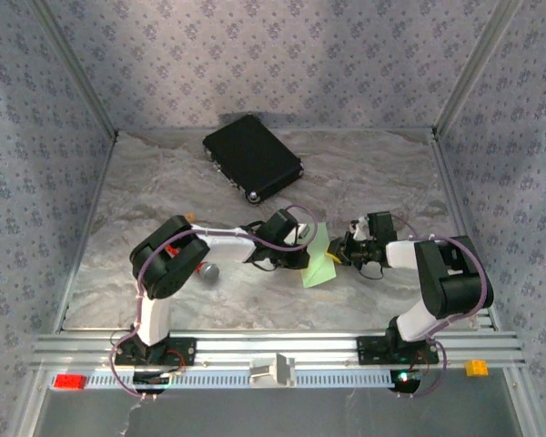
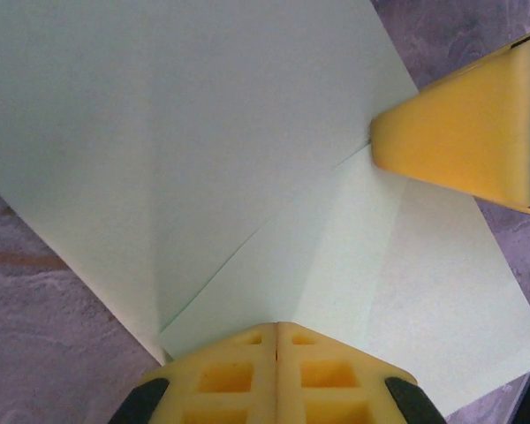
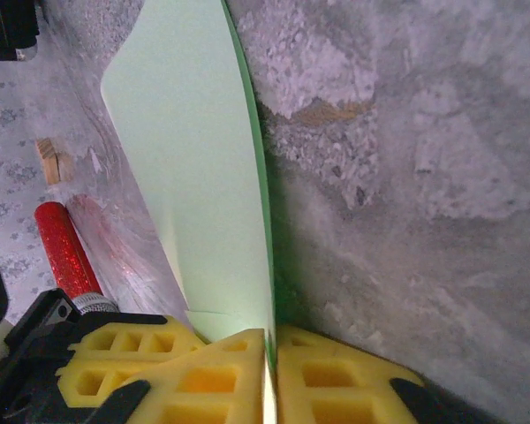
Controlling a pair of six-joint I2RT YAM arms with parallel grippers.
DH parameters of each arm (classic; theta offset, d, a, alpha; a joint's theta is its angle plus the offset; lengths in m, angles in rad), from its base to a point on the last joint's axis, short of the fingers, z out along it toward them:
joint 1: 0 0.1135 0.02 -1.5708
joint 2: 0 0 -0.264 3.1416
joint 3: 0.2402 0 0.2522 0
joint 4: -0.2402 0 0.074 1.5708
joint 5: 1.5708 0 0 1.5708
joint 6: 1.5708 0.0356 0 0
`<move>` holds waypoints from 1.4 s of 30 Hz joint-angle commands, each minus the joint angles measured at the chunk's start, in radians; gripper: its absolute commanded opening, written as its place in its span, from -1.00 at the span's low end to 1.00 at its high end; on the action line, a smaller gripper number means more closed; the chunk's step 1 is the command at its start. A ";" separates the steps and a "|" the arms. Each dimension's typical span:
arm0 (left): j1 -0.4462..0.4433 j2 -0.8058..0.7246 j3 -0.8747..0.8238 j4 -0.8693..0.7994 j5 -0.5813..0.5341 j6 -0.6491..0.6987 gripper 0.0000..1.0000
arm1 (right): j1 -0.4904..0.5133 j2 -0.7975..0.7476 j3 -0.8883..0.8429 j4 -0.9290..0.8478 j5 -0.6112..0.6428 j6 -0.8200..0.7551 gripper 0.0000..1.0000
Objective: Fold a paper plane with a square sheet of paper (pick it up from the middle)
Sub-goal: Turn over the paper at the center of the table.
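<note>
The square sheet of paper (image 1: 319, 265) is light green and lies folded near the table's middle, between my two grippers. In the left wrist view the paper (image 2: 247, 150) shows diagonal flaps meeting along a centre crease, a broad wedge rather than a narrow paper plane. My left gripper (image 2: 276, 329) is shut, its tips resting against the paper with nothing between them. My right gripper (image 3: 270, 340) is shut on the paper's raised edge (image 3: 203, 177), which runs up between its fingers. One right finger (image 2: 464, 132) shows at the paper's far side.
A black case (image 1: 252, 157) lies at the back of the table. A red-handled tool (image 3: 64, 252) with a grey head (image 1: 207, 270) rests beside the left arm. Patterned walls close in the marbled table (image 1: 373, 173) on three sides.
</note>
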 commanded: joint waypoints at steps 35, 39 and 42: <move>0.013 -0.658 -0.301 -0.110 -0.559 0.007 0.13 | 0.435 -0.260 0.467 -0.913 1.075 -0.266 -0.91; 0.031 -0.724 -0.324 -0.161 -0.615 -0.011 0.23 | 0.518 -0.227 0.523 -0.997 1.315 -0.221 -0.92; 0.039 -0.786 -0.362 -0.169 -0.657 -0.022 0.36 | 0.570 -0.206 0.535 -1.018 1.461 -0.198 -0.92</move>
